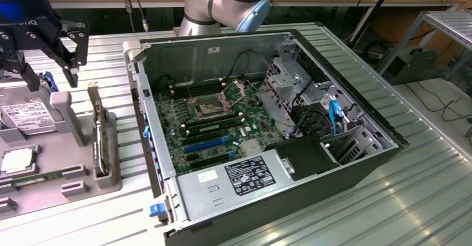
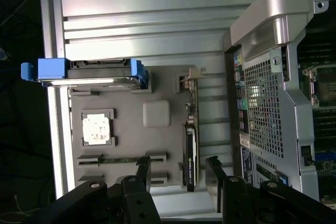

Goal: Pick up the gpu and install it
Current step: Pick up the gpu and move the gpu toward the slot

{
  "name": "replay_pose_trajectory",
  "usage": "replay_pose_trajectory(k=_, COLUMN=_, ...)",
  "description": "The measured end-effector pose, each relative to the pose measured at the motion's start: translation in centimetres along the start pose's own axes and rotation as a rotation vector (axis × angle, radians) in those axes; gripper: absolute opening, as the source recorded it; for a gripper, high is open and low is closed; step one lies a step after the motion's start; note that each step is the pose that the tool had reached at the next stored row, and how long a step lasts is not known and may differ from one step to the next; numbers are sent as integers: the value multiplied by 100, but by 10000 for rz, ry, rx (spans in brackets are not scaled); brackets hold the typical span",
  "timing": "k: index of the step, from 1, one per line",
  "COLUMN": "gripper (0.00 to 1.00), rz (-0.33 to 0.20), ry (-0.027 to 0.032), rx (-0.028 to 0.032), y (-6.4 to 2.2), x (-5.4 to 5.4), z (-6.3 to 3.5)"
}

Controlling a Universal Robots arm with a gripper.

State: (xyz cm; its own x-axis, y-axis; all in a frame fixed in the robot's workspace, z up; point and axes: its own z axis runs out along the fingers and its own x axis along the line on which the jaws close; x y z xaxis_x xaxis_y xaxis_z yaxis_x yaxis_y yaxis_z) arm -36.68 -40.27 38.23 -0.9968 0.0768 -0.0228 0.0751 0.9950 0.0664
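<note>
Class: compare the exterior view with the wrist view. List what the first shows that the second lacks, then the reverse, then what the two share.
Exterior view adds: the arm, plus the power supply and a blue cable inside the case.
Wrist view adds: the outer face of the case's perforated rear grille.
Both: the open gripper, the gpu standing on edge in the grey tray, the drive and the case.

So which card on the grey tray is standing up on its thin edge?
The dark graphics card, on the tray's side nearest the computer; the green strip stands on edge too, the square chip lies flat.
</note>
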Motion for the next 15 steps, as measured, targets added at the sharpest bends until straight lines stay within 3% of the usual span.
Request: replay_pose_trajectory(k=15, gripper=54, rz=-1, ry=0, rx=0, y=-2, x=-67, z=103)
